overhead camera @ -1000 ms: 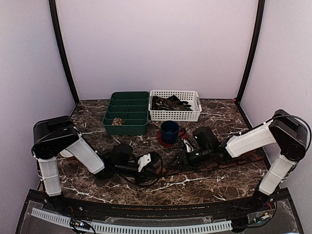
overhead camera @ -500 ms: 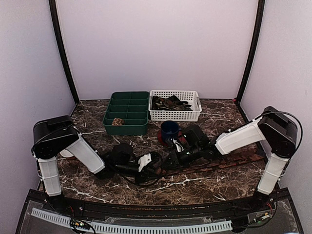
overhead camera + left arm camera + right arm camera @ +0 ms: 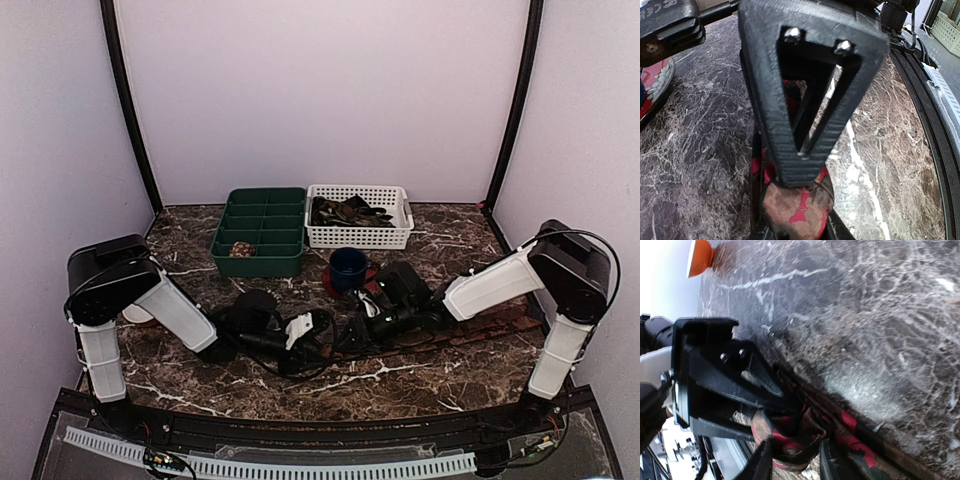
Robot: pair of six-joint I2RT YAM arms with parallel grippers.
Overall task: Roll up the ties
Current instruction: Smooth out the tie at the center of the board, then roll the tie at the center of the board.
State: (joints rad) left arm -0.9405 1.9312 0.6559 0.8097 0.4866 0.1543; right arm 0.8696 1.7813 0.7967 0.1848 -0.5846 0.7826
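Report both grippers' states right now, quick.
Left gripper: closed on the tie.
Right gripper: closed on the bunched end of the same tie.

On the dark marbled table (image 3: 420, 385) before me, a green compartment tray (image 3: 258, 265) sits at the far side, left of centre. A white slatted basket (image 3: 360, 238) stands just beside it on the right. Nearer me, about the middle, a dark blue mug (image 3: 348, 268) stands upright on a red patterned saucer (image 3: 329, 285).
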